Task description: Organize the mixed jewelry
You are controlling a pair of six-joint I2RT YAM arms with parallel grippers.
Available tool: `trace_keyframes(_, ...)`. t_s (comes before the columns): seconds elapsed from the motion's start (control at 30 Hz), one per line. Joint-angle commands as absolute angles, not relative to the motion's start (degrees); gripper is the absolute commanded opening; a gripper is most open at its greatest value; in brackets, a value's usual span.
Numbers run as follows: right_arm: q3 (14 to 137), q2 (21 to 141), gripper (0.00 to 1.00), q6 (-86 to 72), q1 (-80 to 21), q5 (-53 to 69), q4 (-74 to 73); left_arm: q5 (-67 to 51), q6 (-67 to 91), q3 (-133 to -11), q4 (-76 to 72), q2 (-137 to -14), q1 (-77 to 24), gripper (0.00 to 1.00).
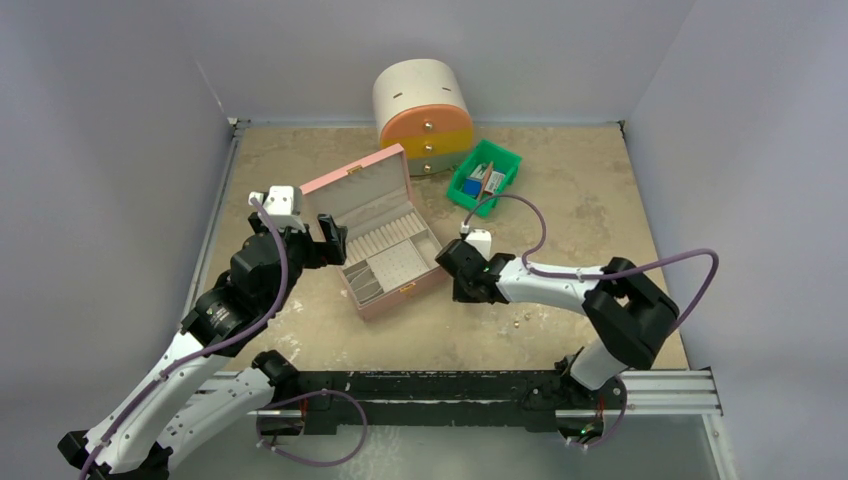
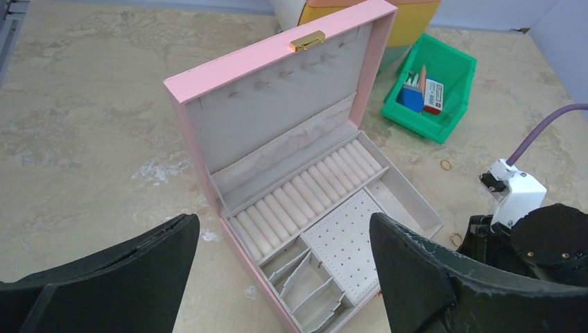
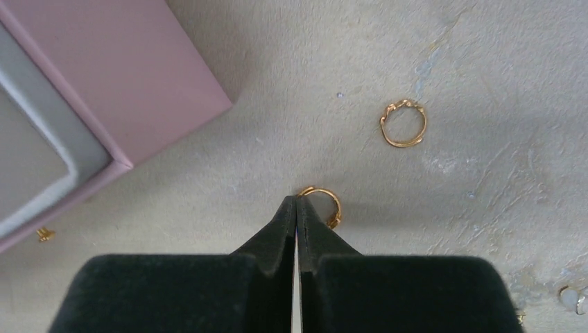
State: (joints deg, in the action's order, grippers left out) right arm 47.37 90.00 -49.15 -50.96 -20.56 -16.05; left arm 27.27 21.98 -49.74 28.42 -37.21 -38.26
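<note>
A small gold ring (image 3: 331, 205) sticks out to the right of my right gripper (image 3: 297, 201), whose fingertips are shut on the ring's left edge, low over the table. A second gold ring (image 3: 403, 123) lies loose further off to the right. A tiny gold stud (image 3: 45, 234) rests by the wall of the open pink jewelry box (image 3: 139, 69). In the top view my right gripper (image 1: 462, 285) is just right of the box (image 1: 352, 180). My left gripper (image 1: 330, 240) stands wide open and empty at the box's left side, looking over its ring rolls (image 2: 305, 191). Another gold ring (image 2: 446, 165) lies beyond the box.
A green bin (image 1: 508, 158) with coloured items stands behind the box to the right, beside a round drawer unit (image 1: 422, 115). Small gold bits (image 1: 515, 322) lie on the table near the right arm. The box's lid (image 2: 277, 104) stands upright.
</note>
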Motion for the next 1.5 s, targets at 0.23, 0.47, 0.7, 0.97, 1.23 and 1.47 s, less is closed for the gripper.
trace_keyframes(0.23,49.8,81.0,0.16,-55.0,-51.2,-27.6,-23.5,26.8,22.1,-50.7,26.8,-36.2,-37.9,0.93)
trace_keyframes(0.47,47.6,76.0,0.27,-61.5,-51.2,-28.8,-26.8,26.6,22.1,-50.6,26.8,-35.9,-37.8,0.93)
trace_keyframes(0.7,45.7,77.3,0.26,-68.8,-51.2,-27.4,-27.6,26.5,22.1,-50.6,26.8,-35.4,-37.9,0.93)
trace_keyframes(0.97,46.1,81.7,0.23,-72.4,-51.1,-25.0,-25.9,26.4,22.2,-50.6,26.7,-35.1,-37.8,0.93)
trace_keyframes(1.23,48.1,86.4,0.21,-74.5,-51.2,-24.0,-25.8,26.2,22.2,-50.6,26.7,-35.0,-37.8,0.93)
trace_keyframes(1.47,48.7,86.4,0.21,-74.1,-51.1,-24.1,-25.5,26.3,22.2,-50.6,26.8,-34.9,-37.8,0.93)
